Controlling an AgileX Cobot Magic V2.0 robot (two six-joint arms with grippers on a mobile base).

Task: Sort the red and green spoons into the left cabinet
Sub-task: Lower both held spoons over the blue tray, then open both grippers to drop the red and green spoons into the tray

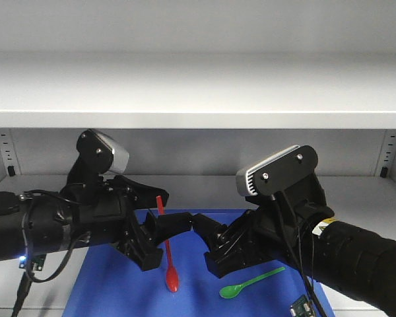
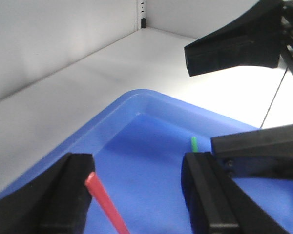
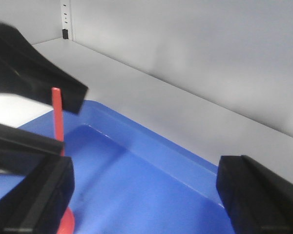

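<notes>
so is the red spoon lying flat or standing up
Standing up, tilted: the red spoon has its bowl down on the blue tray and its handle tip raised between the left hand's open fingers.

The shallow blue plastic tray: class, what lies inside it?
Inside the shallow blue plastic tray: a slim red plastic spoon, tilted upward, and a bright green plastic spoon lying flat. Both arms hide much of the tray floor.

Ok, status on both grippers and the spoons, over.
Left gripper open around the red spoon, not clamped. Right gripper open, empty. Green spoon flat in the blue tray. Grippers nearly touching over the tray.
</notes>
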